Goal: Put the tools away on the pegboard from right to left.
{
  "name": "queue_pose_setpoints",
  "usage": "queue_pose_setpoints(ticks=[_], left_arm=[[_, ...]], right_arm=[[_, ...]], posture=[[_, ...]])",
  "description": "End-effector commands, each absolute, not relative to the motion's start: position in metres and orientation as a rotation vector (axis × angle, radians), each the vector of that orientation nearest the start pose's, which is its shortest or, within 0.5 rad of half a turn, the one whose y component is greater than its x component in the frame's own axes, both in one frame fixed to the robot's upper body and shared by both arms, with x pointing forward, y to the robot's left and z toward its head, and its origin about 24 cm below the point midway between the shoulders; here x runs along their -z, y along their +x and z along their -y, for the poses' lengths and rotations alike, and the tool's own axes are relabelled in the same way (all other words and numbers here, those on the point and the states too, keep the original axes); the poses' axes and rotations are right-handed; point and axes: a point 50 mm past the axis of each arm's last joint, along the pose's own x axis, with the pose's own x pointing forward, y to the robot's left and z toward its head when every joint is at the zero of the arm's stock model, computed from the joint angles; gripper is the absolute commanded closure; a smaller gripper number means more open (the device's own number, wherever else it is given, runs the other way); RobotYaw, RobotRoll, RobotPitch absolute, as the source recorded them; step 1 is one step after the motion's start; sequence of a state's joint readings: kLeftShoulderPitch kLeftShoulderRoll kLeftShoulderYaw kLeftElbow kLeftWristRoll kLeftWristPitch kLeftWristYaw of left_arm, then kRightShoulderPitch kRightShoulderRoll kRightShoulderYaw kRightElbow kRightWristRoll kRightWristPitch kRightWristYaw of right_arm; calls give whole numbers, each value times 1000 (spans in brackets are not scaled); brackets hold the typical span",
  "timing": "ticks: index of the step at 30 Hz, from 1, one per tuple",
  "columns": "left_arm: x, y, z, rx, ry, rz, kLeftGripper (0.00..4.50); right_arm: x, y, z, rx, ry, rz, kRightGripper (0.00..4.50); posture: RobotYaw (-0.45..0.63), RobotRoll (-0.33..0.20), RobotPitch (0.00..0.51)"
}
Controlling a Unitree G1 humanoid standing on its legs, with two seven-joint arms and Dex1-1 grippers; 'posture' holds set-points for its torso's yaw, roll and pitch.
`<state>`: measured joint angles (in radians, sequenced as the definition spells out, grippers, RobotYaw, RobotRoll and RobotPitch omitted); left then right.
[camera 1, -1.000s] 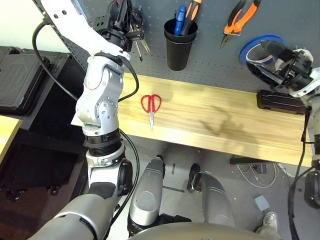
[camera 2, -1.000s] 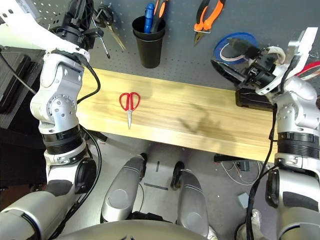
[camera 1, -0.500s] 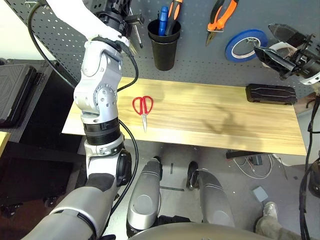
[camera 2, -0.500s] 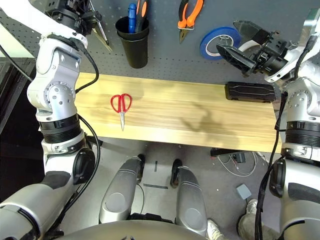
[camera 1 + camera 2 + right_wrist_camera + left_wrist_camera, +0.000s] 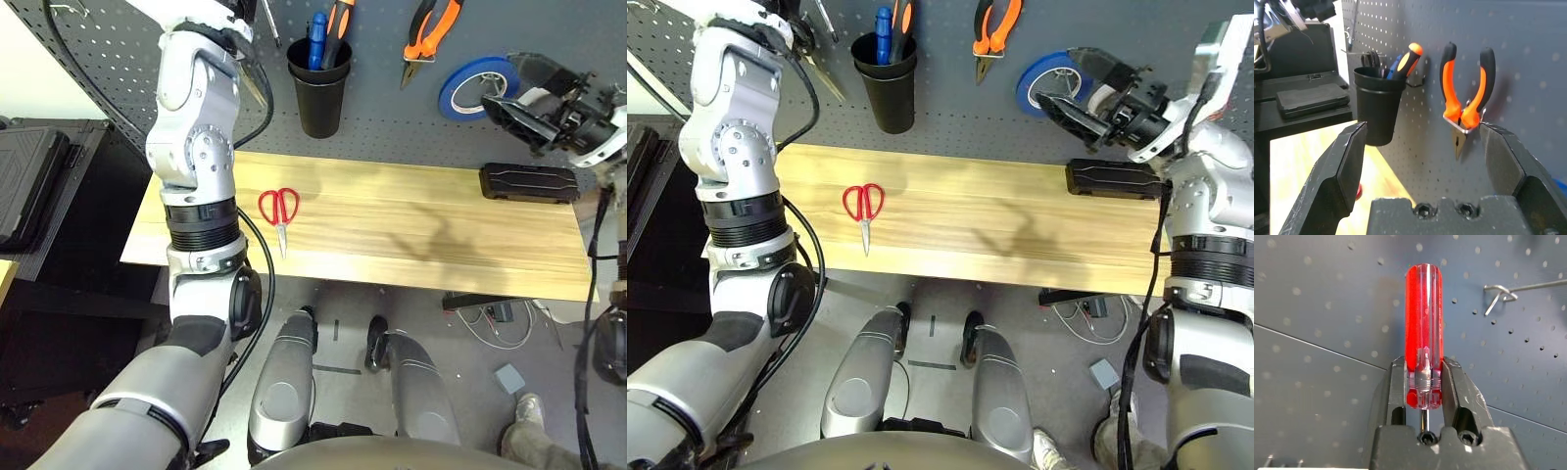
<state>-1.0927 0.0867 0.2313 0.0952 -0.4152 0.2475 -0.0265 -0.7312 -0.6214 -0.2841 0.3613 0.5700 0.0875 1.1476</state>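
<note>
- Grey pegboard point(image 5: 588, 39) backs a wooden worktop point(image 5: 411, 225); red-handled scissors point(image 5: 278, 211) lie near its left edge.
- Left gripper point(image 5: 1422, 382) clamps the red-handled screwdriver point(image 5: 1423, 333) (handle outward, against the pegboard).
- Right gripper point(image 5: 1420, 152) gapes empty, facing the hung pliers point(image 5: 1465, 98) and black cup point(image 5: 1377, 105).

A pale wooden tabletop point(image 5: 411, 220) with a streaked grain runs across the scene, lit evenly with a faint soft shadow near its middle. Below its front edge lies a grey concrete floor point(image 5: 343, 338), where loose cables and a small grey box point(image 5: 511, 378) sit under the tabletop's right end. Left of the tabletop stands dark furniture carrying a black case point(image 5: 29, 181). Above that, a strip of cream wall point(image 5: 39, 83) shows.
</note>
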Motion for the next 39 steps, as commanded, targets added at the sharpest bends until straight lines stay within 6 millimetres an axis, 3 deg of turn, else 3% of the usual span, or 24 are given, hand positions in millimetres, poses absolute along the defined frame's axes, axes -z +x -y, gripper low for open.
queue_pose_setpoints(ticks=[1,12,25,26,33,34,39], left_arm=[[-344,343,-108,344,-360,739,3637],[-324,360,-95,357,-288,688,3637],[-304,366,-87,374,-216,615,3637],[-303,366,-86,376,-213,613,2887],[-306,362,-86,393,-214,623,241],[-307,362,-87,392,-215,627,46],[-316,357,-94,367,-213,659,46]], right_arm=[[-241,324,247,-916,-141,479,0],[-236,327,238,-903,-137,499,0],[-232,330,230,-897,-136,511,0],[-231,330,229,-899,-137,510,0],[-226,329,224,-929,-137,501,0],[-226,329,223,-934,-136,502,0],[-225,330,219,-951,-127,503,0]], posture=[[222,0,245],[213,0,243],[213,0,244],[213,0,244],[222,0,245],[222,0,245],[231,0,247]])
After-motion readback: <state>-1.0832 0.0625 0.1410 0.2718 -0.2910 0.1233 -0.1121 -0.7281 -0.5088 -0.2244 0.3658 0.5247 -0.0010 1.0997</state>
